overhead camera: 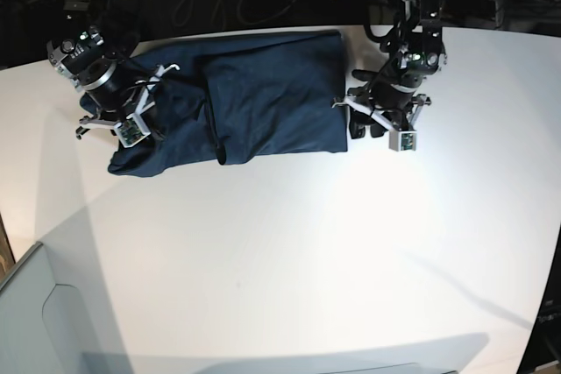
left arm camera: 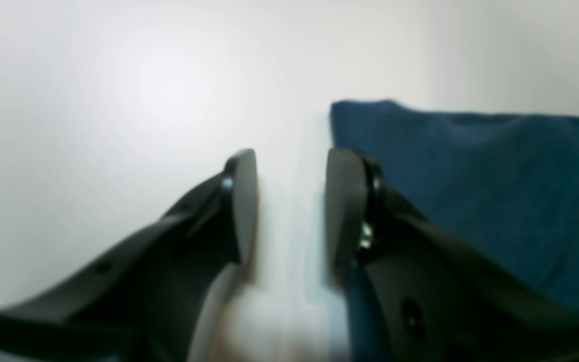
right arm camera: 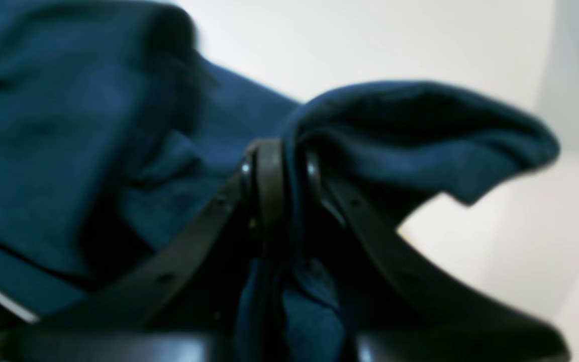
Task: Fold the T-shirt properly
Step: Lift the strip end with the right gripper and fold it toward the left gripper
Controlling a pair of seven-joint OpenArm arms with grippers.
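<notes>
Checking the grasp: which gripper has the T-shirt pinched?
The right gripper, shut on the T-shirt; the left gripper stands open over the bare table.

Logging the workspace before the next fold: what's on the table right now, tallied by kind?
Garments: 1, the dark navy-blue cotton T-shirt, partly folded on the white table.
Grippers: 2, the right gripper clamped on a fold of shirt fabric, the left gripper open beside the shirt's edge.
Total: 3

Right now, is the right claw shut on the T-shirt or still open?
Shut on it. In the right wrist view the right claw has its jaws pressed together with a fold of the navy T-shirt pinched between them.
</notes>
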